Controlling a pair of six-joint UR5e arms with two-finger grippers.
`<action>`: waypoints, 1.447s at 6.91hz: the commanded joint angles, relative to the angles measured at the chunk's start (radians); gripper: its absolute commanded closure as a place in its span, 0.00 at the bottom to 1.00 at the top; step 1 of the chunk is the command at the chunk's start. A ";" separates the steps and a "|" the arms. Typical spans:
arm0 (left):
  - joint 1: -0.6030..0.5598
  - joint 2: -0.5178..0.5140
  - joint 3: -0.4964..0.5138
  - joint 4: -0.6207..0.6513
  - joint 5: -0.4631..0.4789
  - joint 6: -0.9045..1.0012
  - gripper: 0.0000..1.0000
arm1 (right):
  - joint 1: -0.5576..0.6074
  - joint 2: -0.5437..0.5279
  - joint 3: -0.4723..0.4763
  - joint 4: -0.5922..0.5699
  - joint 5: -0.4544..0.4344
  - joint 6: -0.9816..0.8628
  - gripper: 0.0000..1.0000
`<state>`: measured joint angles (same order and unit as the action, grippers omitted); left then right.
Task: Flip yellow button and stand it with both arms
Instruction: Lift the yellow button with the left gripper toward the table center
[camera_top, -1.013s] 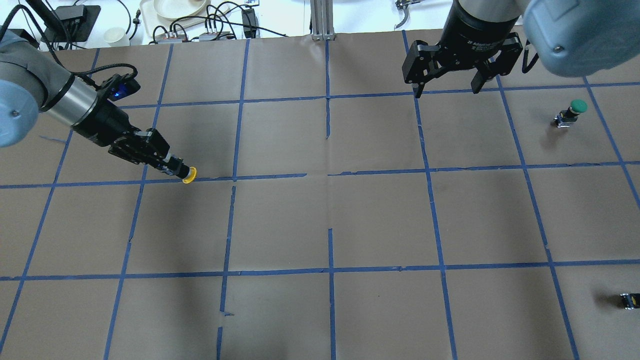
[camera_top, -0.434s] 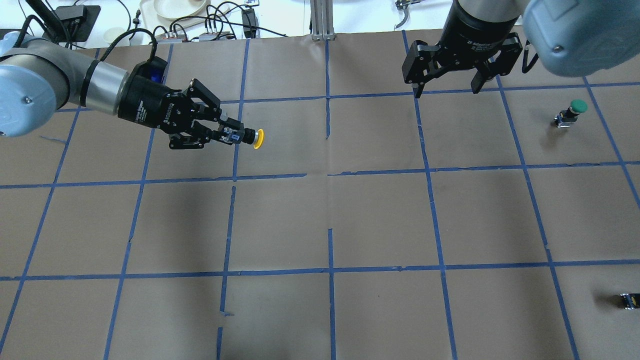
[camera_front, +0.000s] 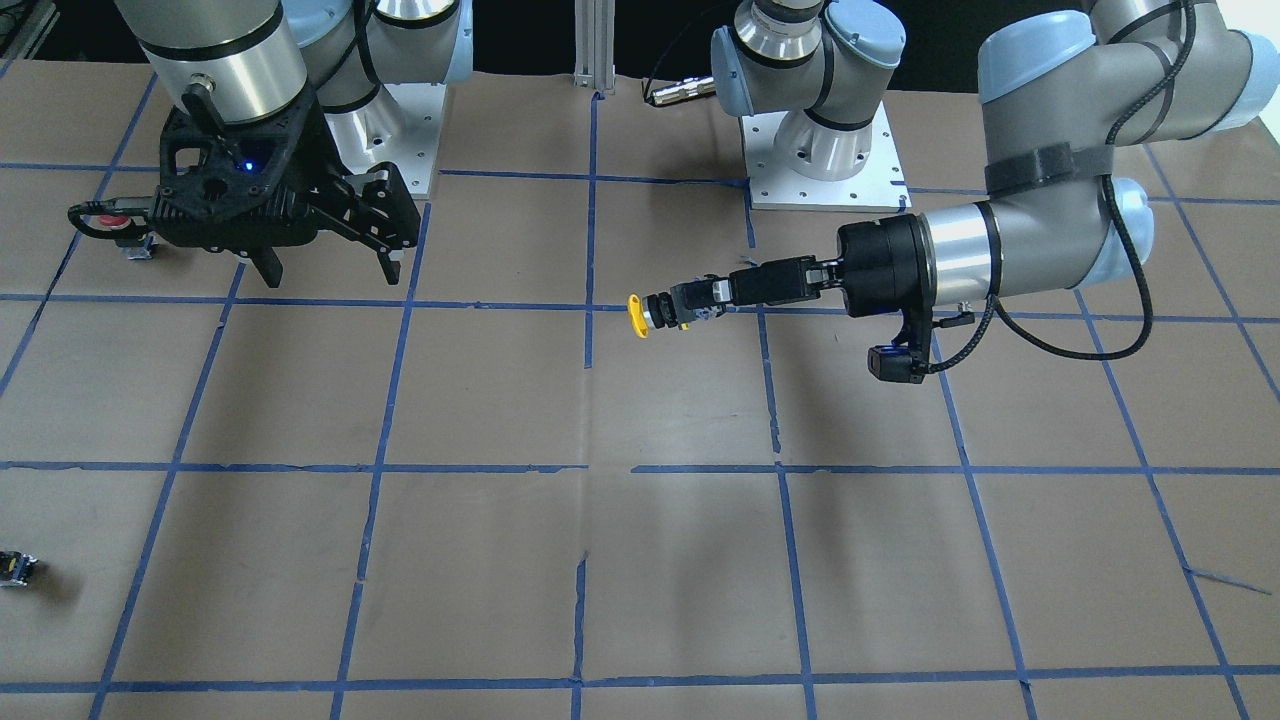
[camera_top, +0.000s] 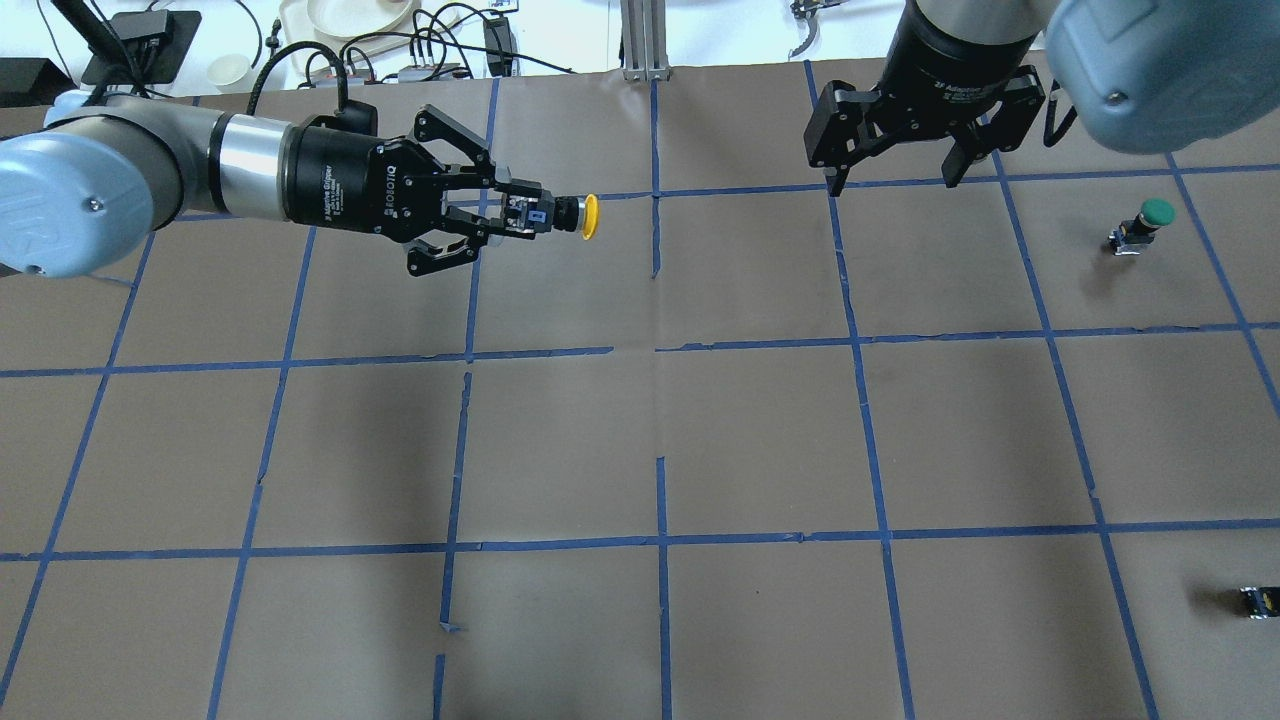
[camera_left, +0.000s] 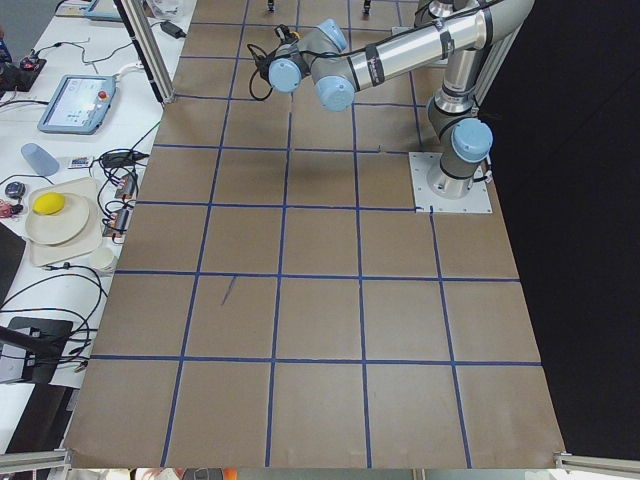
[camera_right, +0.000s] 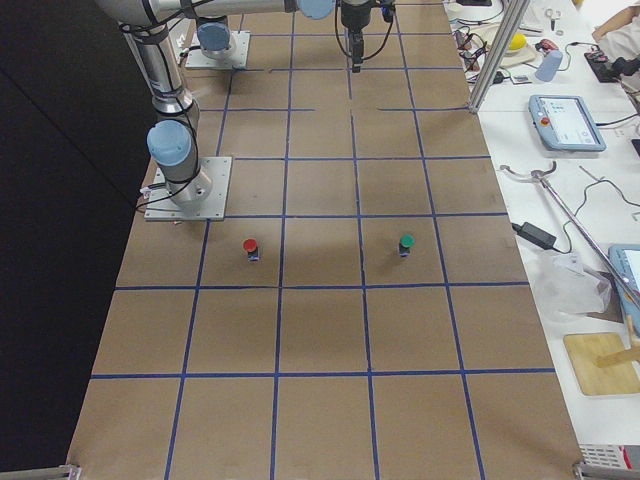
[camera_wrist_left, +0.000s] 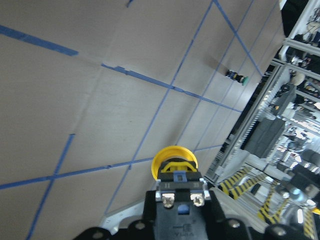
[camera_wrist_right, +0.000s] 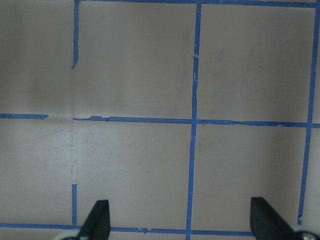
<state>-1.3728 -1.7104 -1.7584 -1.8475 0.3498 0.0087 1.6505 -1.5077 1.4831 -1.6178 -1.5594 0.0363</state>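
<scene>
The yellow button (camera_top: 590, 216) is held off the table, lying sideways, its cap pointing toward the table's middle. My left gripper (camera_top: 525, 217) is shut on its black-grey base and reaches out horizontally over the far left squares. In the front-facing view the yellow button (camera_front: 637, 315) sticks out of the left gripper (camera_front: 700, 297). The left wrist view shows the cap (camera_wrist_left: 174, 162) beyond the clamped base. My right gripper (camera_top: 892, 180) is open and empty, pointing down over the far right of the table, well apart from the button. It also shows in the front-facing view (camera_front: 330, 272).
A green-capped button (camera_top: 1150, 218) stands at the far right. A red-capped button (camera_right: 250, 246) stands near the right arm's base. Only its base shows at the near right edge of the top view. Brown paper with a blue tape grid (camera_top: 660, 450) covers the table.
My left arm has lifted the yellow button off the table, carried it right and toward the far side, and turned level. The right arm has not moved.
</scene>
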 joint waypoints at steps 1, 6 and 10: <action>-0.022 -0.011 -0.027 -0.004 -0.142 -0.032 1.00 | -0.003 0.004 -0.003 0.012 0.060 0.011 0.00; -0.091 -0.018 -0.076 -0.001 -0.353 -0.038 1.00 | -0.125 0.001 -0.014 0.139 0.280 0.024 0.00; -0.123 -0.023 -0.096 0.001 -0.399 -0.039 1.00 | -0.218 -0.003 -0.004 0.508 0.705 0.020 0.00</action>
<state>-1.4884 -1.7318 -1.8529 -1.8471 -0.0391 -0.0296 1.4377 -1.5098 1.4753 -1.2269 -0.9987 0.0551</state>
